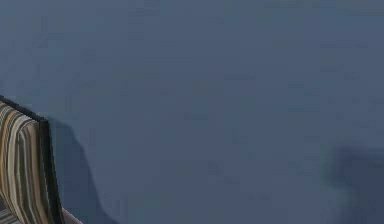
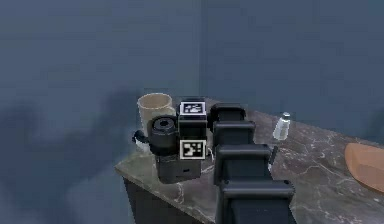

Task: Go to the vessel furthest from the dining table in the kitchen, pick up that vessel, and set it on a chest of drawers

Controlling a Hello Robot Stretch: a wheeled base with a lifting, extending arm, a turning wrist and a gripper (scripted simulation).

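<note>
gripper point(image 2: 145, 138) at beige cup point(image 2: 153, 103) on counter point(image 2: 310, 165); whether held, unclear.

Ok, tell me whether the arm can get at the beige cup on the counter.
Probably yes. The arm reaches out over the counter, its end effector sits right by the cup, and nothing stands between them. The shaker is off on the arm's other side.
</note>
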